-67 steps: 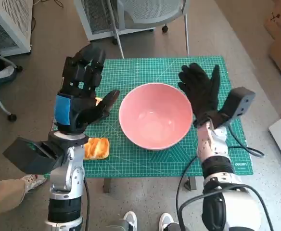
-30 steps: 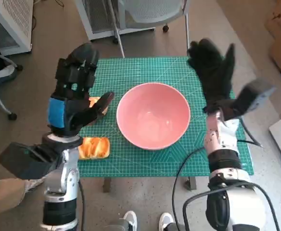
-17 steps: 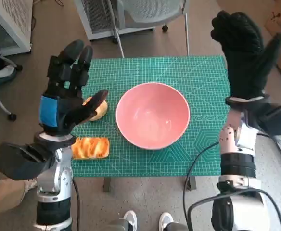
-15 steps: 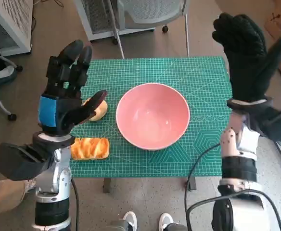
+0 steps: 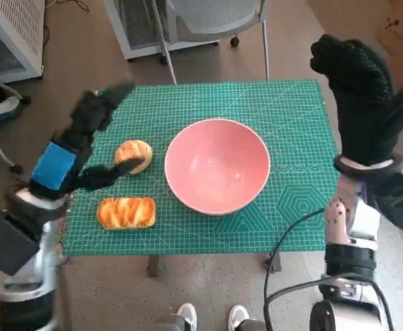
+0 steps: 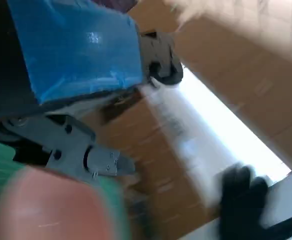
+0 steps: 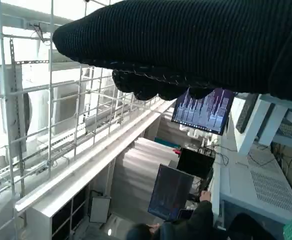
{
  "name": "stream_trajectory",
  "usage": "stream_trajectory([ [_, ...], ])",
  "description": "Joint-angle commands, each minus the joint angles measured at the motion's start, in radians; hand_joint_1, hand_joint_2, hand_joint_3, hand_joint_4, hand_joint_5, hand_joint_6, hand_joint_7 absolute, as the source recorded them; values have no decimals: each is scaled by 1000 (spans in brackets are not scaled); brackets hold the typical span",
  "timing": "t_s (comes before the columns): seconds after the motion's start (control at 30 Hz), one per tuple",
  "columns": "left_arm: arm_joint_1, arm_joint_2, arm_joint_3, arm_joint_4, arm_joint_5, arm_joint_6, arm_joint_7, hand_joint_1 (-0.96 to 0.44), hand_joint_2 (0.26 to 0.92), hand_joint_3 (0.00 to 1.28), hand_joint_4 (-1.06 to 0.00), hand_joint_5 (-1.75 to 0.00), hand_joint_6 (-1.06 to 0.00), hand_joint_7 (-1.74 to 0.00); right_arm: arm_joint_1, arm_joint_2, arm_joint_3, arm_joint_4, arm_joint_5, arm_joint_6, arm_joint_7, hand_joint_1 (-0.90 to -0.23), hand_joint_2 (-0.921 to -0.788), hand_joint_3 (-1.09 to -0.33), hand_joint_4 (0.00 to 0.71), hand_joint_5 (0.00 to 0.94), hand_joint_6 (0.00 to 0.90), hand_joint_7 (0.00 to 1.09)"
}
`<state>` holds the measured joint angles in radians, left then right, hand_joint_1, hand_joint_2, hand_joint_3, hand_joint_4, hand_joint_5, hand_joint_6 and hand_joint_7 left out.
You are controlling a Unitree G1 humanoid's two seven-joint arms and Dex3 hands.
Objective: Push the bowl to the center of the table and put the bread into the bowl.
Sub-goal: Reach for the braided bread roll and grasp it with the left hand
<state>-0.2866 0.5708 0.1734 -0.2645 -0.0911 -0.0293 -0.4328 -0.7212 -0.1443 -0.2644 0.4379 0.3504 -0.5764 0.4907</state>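
Note:
The pink bowl (image 5: 217, 164) stands near the middle of the green mat (image 5: 291, 117), empty; its blurred rim (image 6: 46, 210) shows in the left wrist view. A round bread roll (image 5: 133, 154) lies just left of it, and a glazed loaf (image 5: 126, 212) nearer the front left edge. My left hand (image 5: 84, 141) hangs over the mat's left side, fingers spread, thumb close to the roll, holding nothing. My right hand (image 5: 362, 96) is raised high above the table's right edge, open; its glove (image 7: 196, 45) crosses the right wrist view.
A chair (image 5: 208, 21) and a white cabinet (image 5: 12, 31) stand beyond the table's far edge. Shoes (image 5: 208, 318) show below the front edge. In the right wrist view a person (image 7: 186, 227) sits by monitors (image 7: 201, 110).
The left hand has swung outward and lower to the left, uncovering the roll. The right hand has risen from beside the bowl to high over the right edge. The bowl shifted slightly left.

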Motion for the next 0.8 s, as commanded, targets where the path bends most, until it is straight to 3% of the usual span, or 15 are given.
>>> stream_trajectory([
  [0.03,51,113,-10,-84,81,102,-58,-120,815,116,-123,-55,-32,-539,28,-1,8,3,-4,7,-17,-548,-921,-549,364,12,426,24],
  [0.2,92,177,-40,-157,160,214,-96,-125,804,31,-182,-12,-234,-283,29,-1,14,4,-9,10,-30,-548,-921,-551,363,9,425,22],
  [0.33,110,212,-70,-191,207,293,-127,-117,804,9,-196,-2,-310,-151,30,-1,18,0,-5,16,-34,-548,-921,-551,363,8,424,21],
  [0.53,114,252,-119,-202,268,371,-169,-107,809,4,-198,0,-345,-72,30,2,26,-6,-1,23,-37,-548,-921,-551,364,7,425,20],
  [0.8,118,269,-194,-186,380,397,-175,-102,810,2,-199,0,-370,-49,24,0,31,10,8,28,-29,-552,-921,-548,366,5,427,19],
])
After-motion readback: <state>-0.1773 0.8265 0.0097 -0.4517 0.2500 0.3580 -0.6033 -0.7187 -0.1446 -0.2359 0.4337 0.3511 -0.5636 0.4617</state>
